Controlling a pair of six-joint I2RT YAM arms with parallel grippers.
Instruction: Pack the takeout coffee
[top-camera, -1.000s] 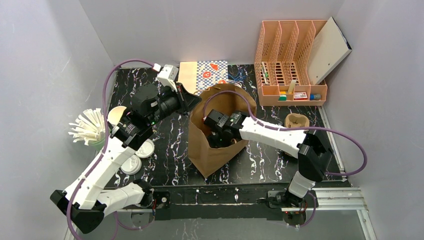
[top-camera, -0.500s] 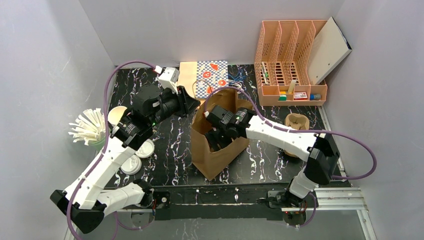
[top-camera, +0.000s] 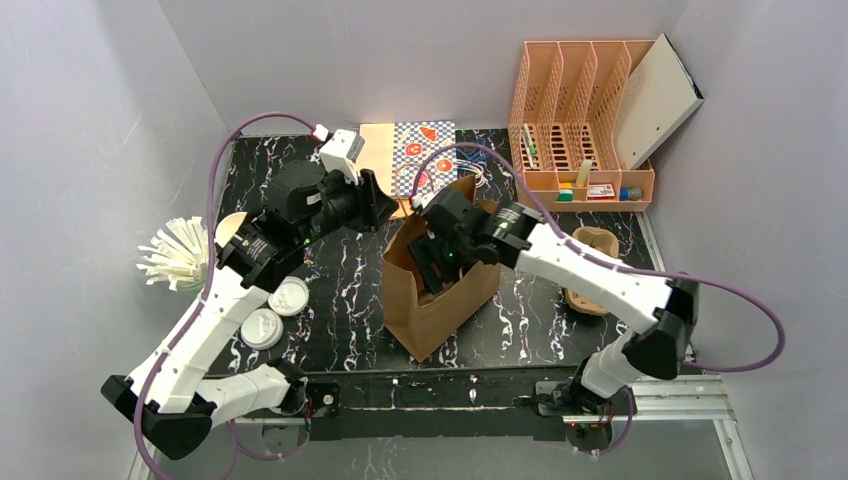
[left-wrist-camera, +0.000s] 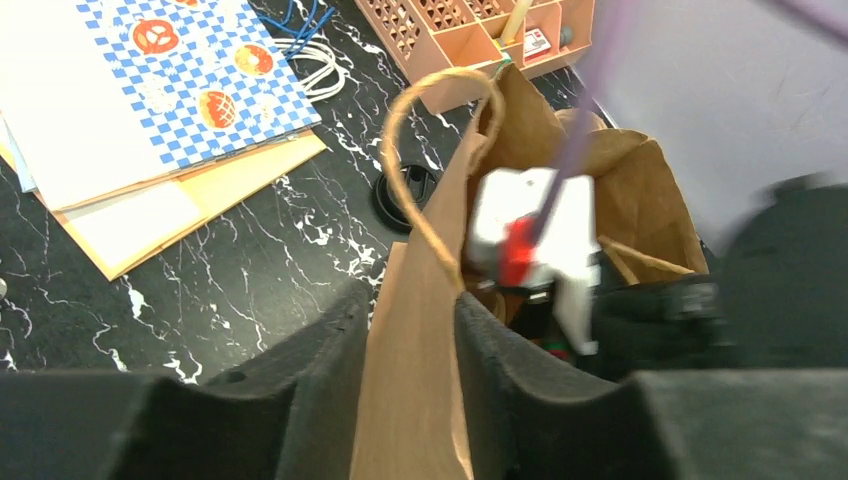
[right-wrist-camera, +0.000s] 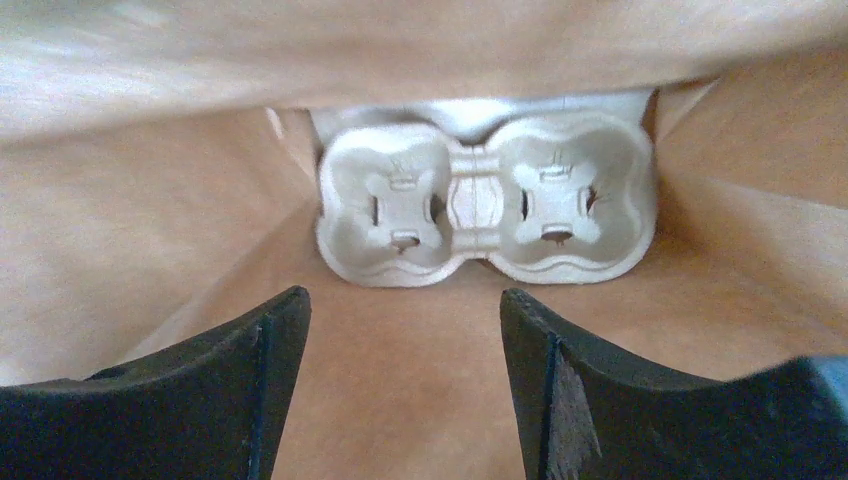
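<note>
Near left on black marbled table (top-camera: 345, 335): two loose white takeout coffee lids, just beside each other, outside and well apart from the bag.

Centre: brown paper bag (top-camera: 440, 310), upright, mouth open.

Inside, at bag floor: pulp two-cup carrier (right-wrist-camera: 485, 205), both wells unfilled.

Right gripper (right-wrist-camera: 402, 300) down inside bag, fingers wide apart, gripping nothing.

Left gripper (left-wrist-camera: 410, 330) at bag's left rim, fingers slightly parted, one each side of the paper wall; cannot tell whether pinching it.

Left edge: bundle of white sticks (top-camera: 178, 255), stack of lidless cups (top-camera: 232, 228) beside it.

Right of bag: second carrier (top-camera: 590, 243), partly behind right arm.

Beyond bag: loose black lid (left-wrist-camera: 405, 190), checked papers (top-camera: 420, 148).

Far right: orange file organiser (top-camera: 575, 110).
</note>
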